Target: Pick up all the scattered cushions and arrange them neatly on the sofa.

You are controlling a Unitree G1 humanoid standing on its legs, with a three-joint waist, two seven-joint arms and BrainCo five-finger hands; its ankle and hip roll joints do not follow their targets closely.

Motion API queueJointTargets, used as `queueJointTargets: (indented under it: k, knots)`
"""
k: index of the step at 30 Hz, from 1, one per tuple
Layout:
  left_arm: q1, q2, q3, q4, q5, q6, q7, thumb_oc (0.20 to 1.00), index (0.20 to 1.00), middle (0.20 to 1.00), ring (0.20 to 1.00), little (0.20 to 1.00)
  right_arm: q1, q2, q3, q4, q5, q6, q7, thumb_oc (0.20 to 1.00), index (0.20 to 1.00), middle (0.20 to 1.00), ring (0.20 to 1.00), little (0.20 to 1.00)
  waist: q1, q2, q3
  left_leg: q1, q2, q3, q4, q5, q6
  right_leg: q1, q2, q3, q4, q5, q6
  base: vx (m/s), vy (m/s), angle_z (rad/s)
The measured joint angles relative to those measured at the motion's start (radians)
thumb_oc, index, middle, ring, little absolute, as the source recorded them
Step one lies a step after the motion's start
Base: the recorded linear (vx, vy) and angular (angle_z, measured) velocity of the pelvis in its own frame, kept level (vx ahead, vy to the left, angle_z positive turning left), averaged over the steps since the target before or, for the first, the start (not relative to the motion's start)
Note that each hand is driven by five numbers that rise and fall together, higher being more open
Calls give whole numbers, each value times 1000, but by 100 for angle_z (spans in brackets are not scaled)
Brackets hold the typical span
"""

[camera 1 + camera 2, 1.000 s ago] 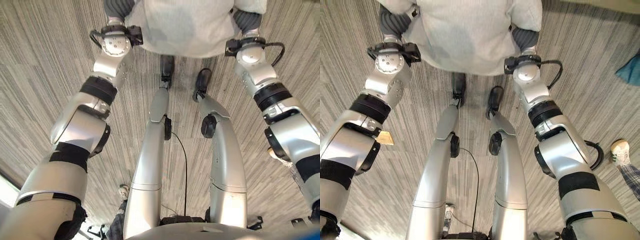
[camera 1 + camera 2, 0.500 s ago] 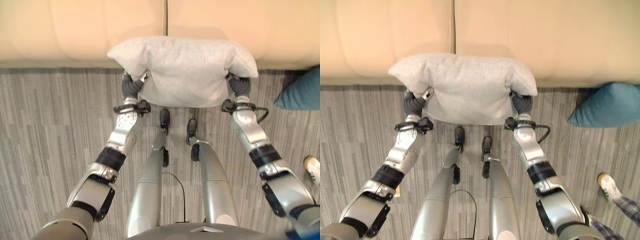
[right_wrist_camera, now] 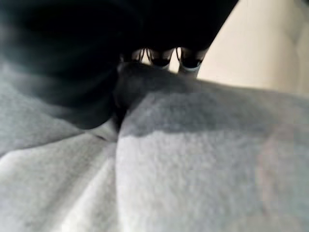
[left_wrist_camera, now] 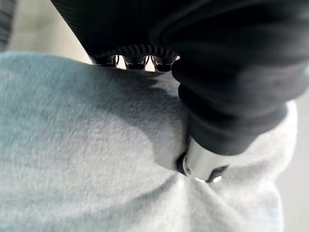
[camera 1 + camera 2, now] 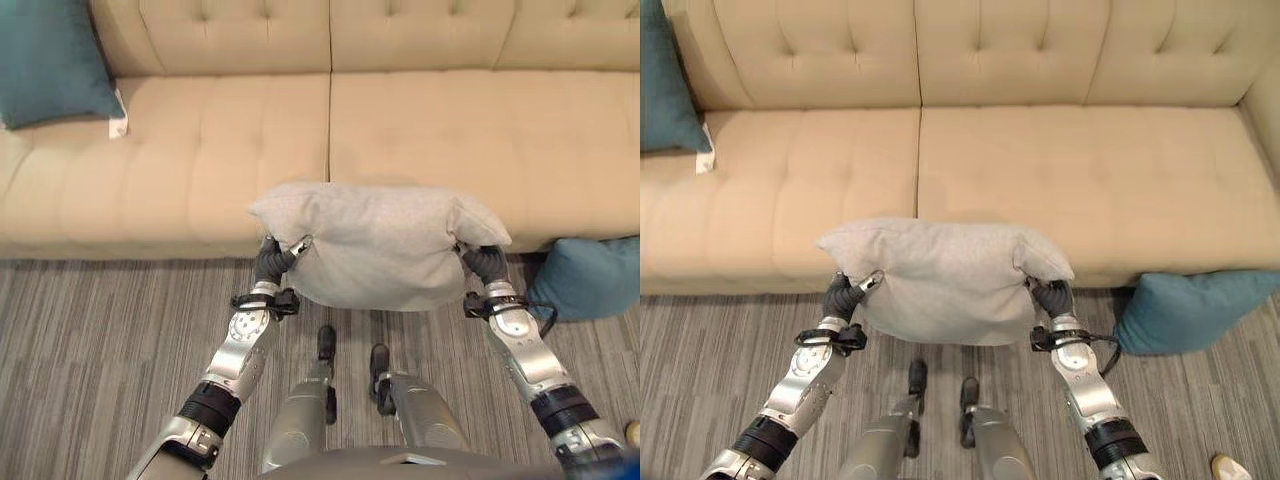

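Raised since the floor-facing frame, the grey cushion [image 5: 378, 245] was pinched by left robot hand [image 5: 272, 262] and right robot hand [image 5: 482, 262] before the sofa [image 5: 330, 130]; each wrist view showed thumb and fingers gripping it.

One cushion [image 5: 55, 60] sits on the sofa [image 5: 420, 130] at left; another [image 5: 1190, 310] lies on the floor [image 5: 90, 350] at right.

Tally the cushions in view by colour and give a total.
Grey cushion: 1, held between the left robot hand and right robot hand.
Teal cushions: 2, one on the sofa, one on the floor.
Total: 3.
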State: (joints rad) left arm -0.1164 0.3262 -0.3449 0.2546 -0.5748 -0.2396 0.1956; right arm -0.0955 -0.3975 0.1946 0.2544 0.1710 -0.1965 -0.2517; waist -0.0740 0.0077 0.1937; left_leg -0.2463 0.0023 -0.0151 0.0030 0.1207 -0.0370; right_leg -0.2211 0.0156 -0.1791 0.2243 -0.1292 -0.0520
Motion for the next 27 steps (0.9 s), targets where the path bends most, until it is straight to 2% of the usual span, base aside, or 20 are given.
queueJointTargets:
  k: [3, 5, 7, 8, 10, 12, 15, 19, 20, 21, 22, 24, 26, 27]
  knots:
    - [1, -8, -6, 0, 0, 4, -5, 200, 200, 200, 200, 200, 7, -2, -17, -1, 0, 1, 5, 200, 200, 200, 200, 200, -5, -7, -7, 22, 3, 2, 27, 1, 0, 42, 4, -2, -22, 4, -4, 69, -73, 3]
    - [5, -7, -8, 1, 0, 18, -7, 200, 200, 200, 200, 200, 20, 0, -21, -1, 0, 9, 12, 200, 200, 200, 200, 200, -3, -21, -12, 19, -1, 2, 77, -1, -4, 76, -1, -5, -47, 15, -19, 59, -44, 1]
    - [13, -9, -10, 1, 3, 21, -11, 200, 200, 200, 200, 200, 22, -1, -22, -2, 0, 14, 14, 200, 200, 200, 200, 200, 0, -25, -17, 20, -8, -5, 106, -3, -7, 90, -2, 6, -52, 4, -6, 155, 15, -2]
    - [16, -8, -10, 1, 10, 33, -21, 200, 200, 200, 200, 200, 27, -7, -25, -2, 0, 18, 17, 200, 200, 200, 200, 200, -8, -25, -23, 25, -10, -24, 81, -16, -18, 101, -1, 10, -68, 4, -2, 235, 129, 3]
    - [17, -7, -15, 1, 22, 39, -22, 200, 200, 200, 200, 200, 30, -8, -26, -2, 0, 19, 18, 200, 200, 200, 200, 200, -5, -27, -32, 24, -13, -19, 73, -23, -12, 96, -3, 20, -67, 5, -3, 133, 111, -10]
    - [22, -4, -13, 1, 44, 41, -22, 200, 200, 200, 200, 200, 31, -5, -26, -2, 0, 28, 20, 200, 200, 200, 200, 200, 8, -26, -40, 56, -16, -5, 41, -41, 40, 77, -5, 51, -38, 7, 12, 114, 88, -41]
    - [23, -2, -10, 0, 48, 43, -23, 200, 200, 200, 200, 200, 31, -4, -26, -4, 0, 37, 27, 200, 200, 200, 200, 200, 8, -28, -42, 65, -36, 8, 34, -49, 59, 82, -27, 61, -46, 6, 34, 181, 189, -17]
    - [62, 1, 15, -20, 49, 48, -24, 200, 200, 200, 200, 200, 30, 4, -17, -17, 0, 42, 50, 200, 200, 200, 200, 200, 36, -31, -59, 111, -52, 39, 0, -55, 80, 108, -44, 89, -58, 7, 56, 59, 184, -21]
    - [80, 6, 38, -40, 53, 50, -25, 200, 200, 200, 200, 200, 15, 4, -4, -19, -2, 43, 55, 200, 200, 200, 200, 200, 46, -31, -60, 126, -54, 60, -6, -54, 97, 93, -57, 100, -11, -12, 98, 63, 189, -21]
    - [80, 21, 46, -46, 54, 50, -25, 200, 200, 200, 200, 200, 6, 11, 2, -23, -19, 43, 56, 200, 200, 200, 200, 200, 63, -32, -61, 123, -65, 63, 10, -69, 112, 66, -64, 113, 39, -17, 119, 114, 215, -39]
    - [82, 31, 52, -46, 57, 50, -25, 200, 200, 200, 200, 200, -11, 18, 10, -19, -21, 43, 56, 200, 200, 200, 200, 200, 73, -28, -59, 124, -65, 67, 9, -84, 118, 27, -64, 114, 104, -17, 124, 121, 148, -41]
    - [98, 37, 73, -45, 75, 51, -25, 200, 200, 200, 200, 200, -16, 33, 21, -19, -34, 44, 71, 200, 200, 200, 200, 200, 65, -20, -59, 153, -58, 79, -23, -81, 129, -40, -77, 113, 223, -36, 165, 138, 36, -21]
    - [104, 35, 90, -49, 77, 48, -26, 200, 200, 200, 200, 200, -19, 32, 28, -20, -37, 46, 82, 200, 200, 200, 200, 200, 72, -24, -62, 172, -61, 77, -39, -84, 130, -60, -92, 120, 166, -33, 160, 215, 27, -13]
    - [104, 35, 93, -49, 77, 49, -26, 200, 200, 200, 200, 200, -24, 30, 36, -21, -37, 46, 85, 200, 200, 200, 200, 200, 71, -23, -61, 168, -54, 73, -40, -84, 130, -84, -81, 125, 141, -30, 161, 153, 9, -10]
